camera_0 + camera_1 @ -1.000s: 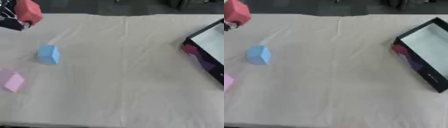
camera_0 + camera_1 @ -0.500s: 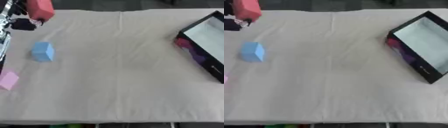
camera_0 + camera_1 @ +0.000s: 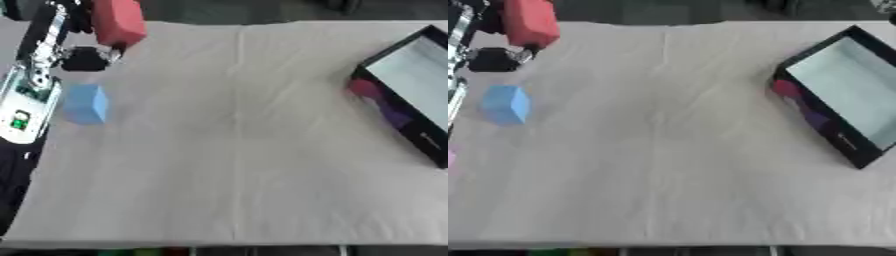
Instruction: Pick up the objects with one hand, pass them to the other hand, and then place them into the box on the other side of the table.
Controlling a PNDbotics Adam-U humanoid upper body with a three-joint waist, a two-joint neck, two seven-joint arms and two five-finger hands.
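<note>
The table filled nearly all of what I saw, spread with a pale cloth creased down the middle. On its far right side the black box lay open with its pale inside bare, set there, I judged, as the drop-off for my right hand. My left arm came in along the left edge, with its pale housing and green lights showing. Up at the far left corner my left hand was curled on the red block, holding it clear of the cloth, which I took as readiness for the hand-over. The blue block sat on the cloth just beside that arm, untouched. A pink scrap showed at the left edge. My right hand was just in sight at the top right corner.
</note>
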